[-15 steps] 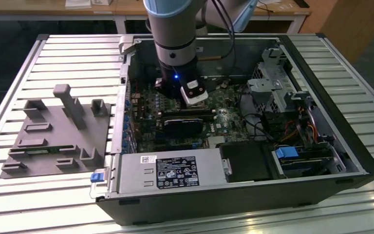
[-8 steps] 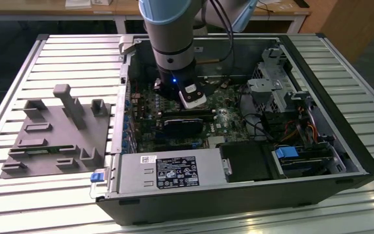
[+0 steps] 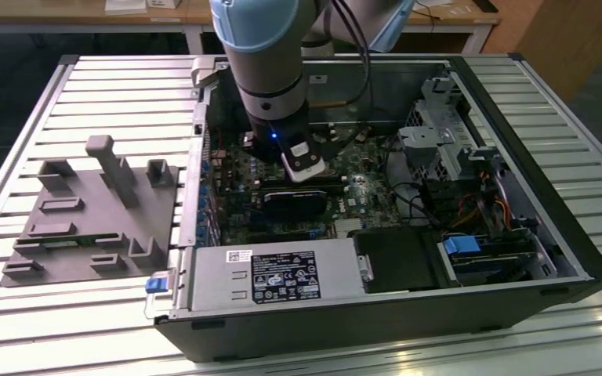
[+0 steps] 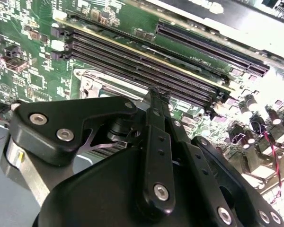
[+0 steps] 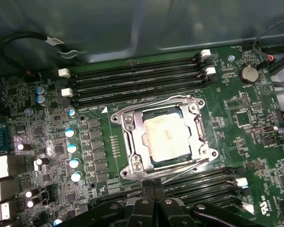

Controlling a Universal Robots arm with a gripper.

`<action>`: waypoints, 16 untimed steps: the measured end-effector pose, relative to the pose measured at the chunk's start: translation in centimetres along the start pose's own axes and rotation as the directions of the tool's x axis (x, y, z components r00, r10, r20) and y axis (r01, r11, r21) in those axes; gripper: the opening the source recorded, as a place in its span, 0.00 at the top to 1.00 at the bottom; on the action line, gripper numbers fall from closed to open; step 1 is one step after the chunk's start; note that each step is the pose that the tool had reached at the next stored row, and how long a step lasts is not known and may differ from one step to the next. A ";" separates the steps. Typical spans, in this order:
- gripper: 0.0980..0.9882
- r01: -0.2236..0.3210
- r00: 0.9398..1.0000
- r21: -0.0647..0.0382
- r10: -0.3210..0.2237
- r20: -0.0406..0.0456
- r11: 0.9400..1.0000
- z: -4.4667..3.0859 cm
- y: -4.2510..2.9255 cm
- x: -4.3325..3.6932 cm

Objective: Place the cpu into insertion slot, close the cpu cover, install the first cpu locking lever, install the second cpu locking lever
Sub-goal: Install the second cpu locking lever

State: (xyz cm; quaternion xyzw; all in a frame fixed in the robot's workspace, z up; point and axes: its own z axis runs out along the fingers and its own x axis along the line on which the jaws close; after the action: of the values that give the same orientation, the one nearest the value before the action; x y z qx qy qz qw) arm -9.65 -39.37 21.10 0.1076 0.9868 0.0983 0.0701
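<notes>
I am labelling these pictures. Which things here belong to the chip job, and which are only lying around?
Belong to the job:
- chip, seated in the socket
- metal cover closed over the chip
- gripper, beside the socket

Only lying around:
- memory slots
- grey fixture tray outside the computer case
- power supply box

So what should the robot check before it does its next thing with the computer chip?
1. The cpu sits in the insertion slot: ok, it lies flat inside and looks square to it.
2. The cpu cover is down over the chip: ok, the frame appears to lie around it.
3. Both locking levers latched: cannot tell.
4. The gripper is close to the socket: ok, it is at the socket's edge in the first wrist view.
5. The gripper is empty: ok, nothing shows between its tips in either wrist view.
6. Memory slots clear of the arm: ok.
</notes>
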 end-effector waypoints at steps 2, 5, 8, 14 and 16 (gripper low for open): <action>1.00 0.000 1.000 -0.007 0.000 0.002 1.000 0.15 -0.07 0.16; 1.00 0.001 1.000 -0.012 -0.001 0.007 1.000 0.44 -0.16 0.28; 1.00 0.001 1.000 -0.022 -0.001 0.012 1.000 0.65 -0.23 0.41; 1.00 0.003 1.000 -0.040 -0.002 0.022 0.999 0.85 -0.45 0.69; 1.00 0.003 1.000 -0.042 -0.002 0.023 0.999 0.80 -0.73 0.65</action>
State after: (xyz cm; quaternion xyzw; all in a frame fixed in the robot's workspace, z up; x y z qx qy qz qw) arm -10.30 -39.77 20.10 0.1059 0.9838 0.1177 0.0838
